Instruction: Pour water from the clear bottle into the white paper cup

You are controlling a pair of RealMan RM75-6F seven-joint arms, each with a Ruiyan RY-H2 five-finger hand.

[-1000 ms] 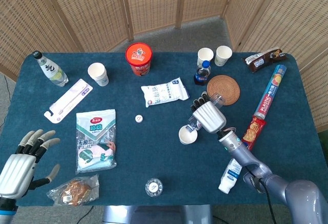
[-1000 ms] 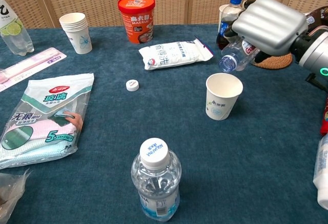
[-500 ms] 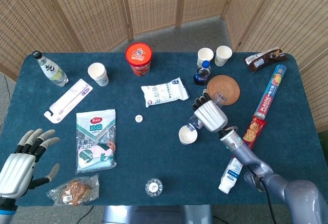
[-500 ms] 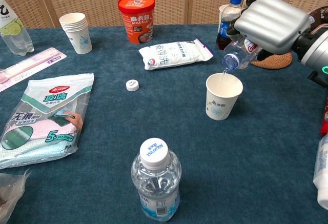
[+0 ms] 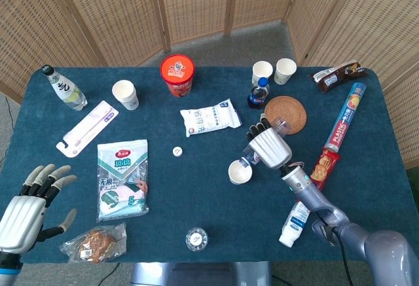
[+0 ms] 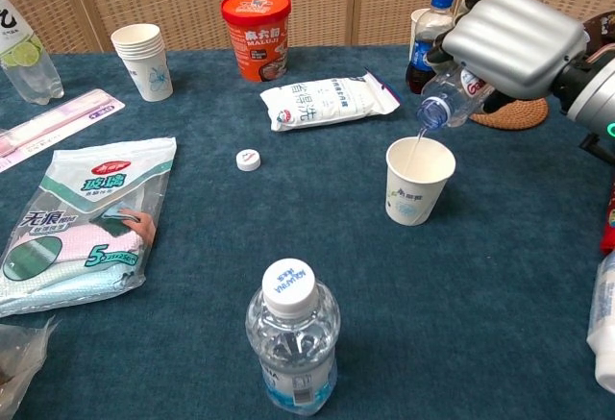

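Observation:
My right hand (image 6: 511, 40) (image 5: 268, 146) grips the clear bottle (image 6: 448, 103) (image 5: 247, 160), tipped with its open mouth down and to the left. A thin stream of water runs from the mouth into the white paper cup (image 6: 418, 181) (image 5: 239, 172), which stands upright just below it. The bottle's white cap (image 6: 249, 159) (image 5: 177, 151) lies on the cloth to the left. My left hand (image 5: 29, 204) is open at the near left edge of the table, holding nothing.
A sealed water bottle (image 6: 291, 338) stands near the front. A white wipes pack (image 6: 327, 100), a red noodle tub (image 6: 257, 21), a dark soda bottle (image 6: 428, 40) and a woven coaster (image 5: 286, 113) lie behind the cup. A cloth pack (image 6: 82, 218) sits left.
The bottle has tipped a little further and moved slightly to the right. Water started running into the cup a moment ago and still flows. My left hand has not moved.

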